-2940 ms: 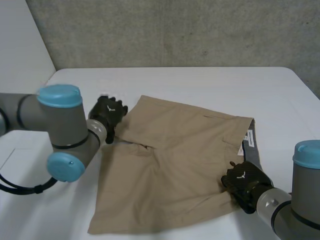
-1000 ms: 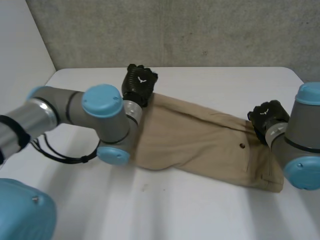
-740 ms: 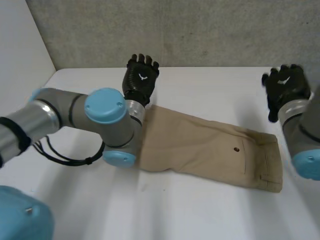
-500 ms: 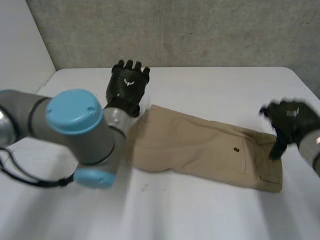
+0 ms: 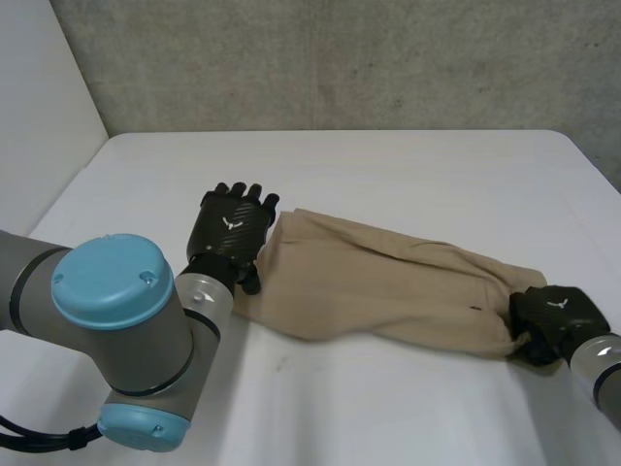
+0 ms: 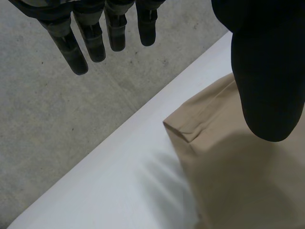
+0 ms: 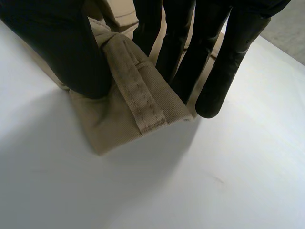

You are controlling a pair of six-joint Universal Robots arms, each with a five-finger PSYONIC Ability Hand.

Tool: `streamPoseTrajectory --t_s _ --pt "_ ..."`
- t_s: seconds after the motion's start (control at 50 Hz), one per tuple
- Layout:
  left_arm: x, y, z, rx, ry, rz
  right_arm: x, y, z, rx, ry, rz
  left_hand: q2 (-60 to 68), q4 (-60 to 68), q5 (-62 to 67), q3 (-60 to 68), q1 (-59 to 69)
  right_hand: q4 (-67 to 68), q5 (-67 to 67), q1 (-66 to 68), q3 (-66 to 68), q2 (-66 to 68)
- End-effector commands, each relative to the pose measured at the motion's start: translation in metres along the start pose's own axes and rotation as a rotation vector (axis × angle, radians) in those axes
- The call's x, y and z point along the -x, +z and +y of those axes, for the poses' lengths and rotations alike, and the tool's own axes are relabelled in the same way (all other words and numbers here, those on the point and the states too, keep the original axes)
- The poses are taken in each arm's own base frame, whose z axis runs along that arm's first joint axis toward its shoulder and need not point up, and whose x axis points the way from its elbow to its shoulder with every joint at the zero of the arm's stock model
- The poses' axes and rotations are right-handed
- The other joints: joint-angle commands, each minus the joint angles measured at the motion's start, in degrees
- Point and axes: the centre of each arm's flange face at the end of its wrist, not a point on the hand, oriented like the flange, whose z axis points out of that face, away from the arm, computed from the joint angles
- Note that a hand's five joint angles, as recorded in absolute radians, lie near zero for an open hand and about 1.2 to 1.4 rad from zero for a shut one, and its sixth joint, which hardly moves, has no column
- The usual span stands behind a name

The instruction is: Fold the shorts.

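Note:
The tan shorts (image 5: pixel 388 286) lie folded into a long strip across the white table (image 5: pixel 408 170), leg hems at the left, waistband at the right. My left hand (image 5: pixel 230 233) hovers at the hem end with its fingers (image 6: pixel 90 36) straight and its thumb (image 6: pixel 267 71) above the cloth (image 6: pixel 238 181), holding nothing. My right hand (image 5: pixel 551 320) is at the waistband end. There its thumb (image 7: pixel 62 47) and fingers (image 7: pixel 209 52) pinch the bunched waistband (image 7: pixel 128 95) between them.
A grey concrete wall (image 5: pixel 340 58) rises behind the table's far edge. Bare white tabletop (image 5: pixel 388 408) lies in front of the shorts, and my left arm (image 5: pixel 116 320) reaches over the near left part.
My left hand let go of the hem end and drew back towards me. My right hand lifted off, swung down and closed on the waistband end, bunching it.

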Motion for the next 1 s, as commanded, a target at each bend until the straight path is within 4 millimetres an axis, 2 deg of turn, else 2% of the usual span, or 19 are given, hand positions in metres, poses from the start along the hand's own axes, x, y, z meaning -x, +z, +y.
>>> streamPoseTrajectory --t_s 0.02,0.14,0.2,0.24,0.26,0.32,0.34,0.4,0.42,0.52,0.54,0.56,0.58,0.62,0.64,0.72,0.82,0.92,1.0 --pt "0.008 -0.005 -0.01 -0.021 -0.01 -0.019 -0.03 -0.02 -0.033 -0.072 -0.215 0.122 -1.7 -1.6 -2.5 -2.1 -0.8 12.2 18.5 30.4 13.4 13.7" --pt "0.022 -0.01 -0.015 -0.031 -0.026 -0.052 -0.052 -0.028 -0.058 -0.078 -0.532 0.206 -1.7 -1.6 -2.5 -2.1 -0.8 12.2 18.5 30.4 13.4 13.7" --pt "0.024 -0.013 -0.016 -0.03 -0.037 -0.057 -0.044 -0.028 -0.083 -0.163 -0.658 0.208 -1.7 -1.6 -2.5 -2.1 -0.8 12.2 18.5 30.4 13.4 13.7" --pt "0.026 -0.015 -0.017 -0.034 -0.052 -0.059 -0.022 -0.033 -0.101 -0.251 -0.724 0.167 -1.7 -1.6 -2.5 -2.1 -0.8 12.2 18.5 30.4 13.4 13.7" --pt "0.026 -0.016 -0.018 -0.035 -0.057 -0.061 0.007 -0.039 -0.115 -0.339 -0.787 0.113 -1.7 -1.6 -2.5 -2.1 -0.8 12.2 18.5 30.4 13.4 13.7" --pt "0.029 -0.017 -0.017 -0.03 -0.072 -0.067 0.052 -0.044 -0.126 -0.444 -0.861 0.003 -1.7 -1.6 -2.5 -2.1 -0.8 12.2 18.5 30.4 13.4 13.7" --pt "0.03 -0.017 -0.017 -0.031 -0.075 -0.069 0.082 -0.048 -0.125 -0.489 -0.904 -0.082 -1.7 -1.6 -2.5 -2.1 -0.8 12.2 18.5 30.4 13.4 13.7" --pt "0.032 -0.017 -0.018 -0.029 -0.078 -0.078 0.126 -0.059 -0.12 -0.556 -0.958 -0.205 -1.7 -1.6 -2.5 -2.1 -0.8 12.2 18.5 30.4 13.4 13.7" --pt "0.032 -0.018 -0.018 -0.028 -0.079 -0.083 0.15 -0.065 -0.114 -0.587 -0.982 -0.278 -1.7 -1.6 -2.5 -2.1 -0.8 12.2 18.5 30.4 13.4 13.7" --pt "0.036 -0.017 -0.018 -0.023 -0.081 -0.109 0.193 -0.067 -0.089 -0.613 -1.006 -0.452 -1.7 -1.6 -2.5 -2.1 -0.8 10.7 17.0 28.9 12.0 12.2" --pt "0.036 -0.017 -0.018 -0.025 -0.081 -0.109 0.195 -0.067 -0.088 -0.617 -1.0 -0.472 -1.7 -1.6 -2.5 -2.1 -0.8 1.7 8.0 19.9 3.0 3.2" --pt "0.037 -0.017 -0.018 -0.024 -0.081 -0.111 0.196 -0.068 -0.088 -0.618 -0.989 -0.482 -1.7 -1.6 -2.5 -2.1 -0.8 -9.4 -3.1 8.9 -8.1 -7.9" --pt "0.038 -0.017 -0.018 -0.025 -0.081 -0.114 0.197 -0.069 -0.091 -0.62 -0.945 -0.492 -1.7 -1.6 -2.5 -2.1 -0.8 -34.5 -28.1 -16.2 -33.2 -32.9" --pt "0.04 -0.015 -0.02 -0.031 -0.083 -0.119 0.195 -0.066 -0.095 -0.603 -0.867 -0.495 -1.7 -1.6 -2.5 -2.1 -0.8 -55.1 -48.8 -36.9 -53.9 -53.6" --pt "0.041 -0.014 -0.02 -0.033 -0.085 -0.123 0.193 -0.065 -0.098 -0.594 -0.819 -0.498 -1.7 -1.6 -2.5 -2.1 -0.8 -57.8 -51.5 -39.6 -56.6 -56.3" --pt "0.044 -0.01 -0.028 -0.059 -0.088 -0.131 0.162 -0.063 -0.129 -0.557 -0.486 -0.466 -1.7 -1.6 -2.5 -2.1 -0.8 -57.8 -51.5 -39.6 -56.6 -56.3" --pt "0.041 -0.006 -0.045 -0.11 -0.1 -0.119 0.103 -0.063 -0.162 -0.52 0.008 -0.418 -1.7 -1.6 -2.5 -2.1 -0.8 -57.8 -51.5 -39.6 -56.6 -56.3" --pt "0.01 -0.012 -0.07 -0.146 -0.156 -0.013 0.064 -0.052 -0.161 -0.417 0.212 -0.368 -1.5 -1.4 -2.3 -1.8 -0.6 -57.8 -51.5 -39.6 -56.6 -56.3" --pt "-0.012 -0.01 -0.06 -0.075 -0.171 0.067 0.054 -0.041 -0.149 -0.333 0.212 -0.335 -1.1 -1.0 -2.0 -1.5 -0.3 -57.8 -51.5 -39.6 -56.6 -56.3"
